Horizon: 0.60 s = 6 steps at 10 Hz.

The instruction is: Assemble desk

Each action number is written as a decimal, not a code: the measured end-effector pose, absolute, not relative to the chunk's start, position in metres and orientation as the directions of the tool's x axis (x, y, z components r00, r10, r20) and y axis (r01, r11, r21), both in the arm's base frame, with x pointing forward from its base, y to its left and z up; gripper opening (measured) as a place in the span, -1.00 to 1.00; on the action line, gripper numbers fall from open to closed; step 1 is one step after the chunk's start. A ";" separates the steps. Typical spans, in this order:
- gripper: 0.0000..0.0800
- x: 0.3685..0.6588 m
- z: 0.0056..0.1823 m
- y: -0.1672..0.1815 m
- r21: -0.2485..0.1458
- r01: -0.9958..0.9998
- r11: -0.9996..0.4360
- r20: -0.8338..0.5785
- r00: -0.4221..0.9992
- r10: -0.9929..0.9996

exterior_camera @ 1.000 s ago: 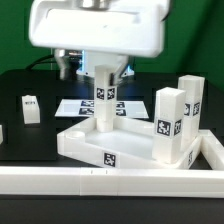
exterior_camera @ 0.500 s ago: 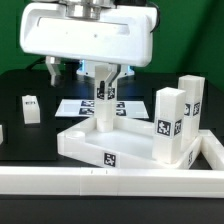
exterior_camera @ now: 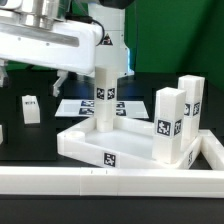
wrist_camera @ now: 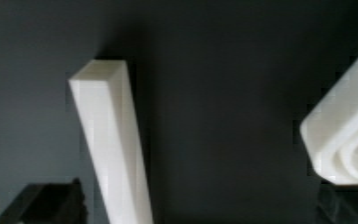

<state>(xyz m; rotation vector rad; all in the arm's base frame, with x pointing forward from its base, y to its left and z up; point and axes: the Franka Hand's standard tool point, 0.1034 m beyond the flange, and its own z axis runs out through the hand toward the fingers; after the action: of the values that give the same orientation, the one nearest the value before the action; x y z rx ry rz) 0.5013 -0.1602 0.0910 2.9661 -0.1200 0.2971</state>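
Arm [exterior_camera: 50, 45] swung toward exterior view's left, tilted, off leg [exterior_camera: 107, 95].

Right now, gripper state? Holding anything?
Gripper: open, empty. Fingers are blurred in the exterior view, and nothing shows between them. It is off the upright leg, which stands in the desk slab.

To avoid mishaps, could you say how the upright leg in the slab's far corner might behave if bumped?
The leg is tall and slim, so probably tips easily unless seated in the desk slab. It looks rigid, smooth plastic, likely slippery.
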 end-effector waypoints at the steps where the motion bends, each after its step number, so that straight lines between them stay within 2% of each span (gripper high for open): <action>1: 0.62 0.502 0.090 -0.157 0.141 -0.089 -0.986 0.188 0.980 -0.062; 2: 0.62 0.502 0.090 -0.158 0.141 -0.090 -0.986 0.186 0.980 -0.063; 4: 0.62 0.498 0.085 -0.148 0.091 -0.084 -0.992 0.078 0.994 -0.076; 6: 0.62 0.480 0.078 -0.156 0.066 -0.052 -0.996 -0.037 0.998 -0.055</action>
<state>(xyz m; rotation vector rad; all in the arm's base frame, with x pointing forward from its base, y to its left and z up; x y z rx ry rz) 0.4798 -0.1558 0.0782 3.0746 -0.0825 -0.0596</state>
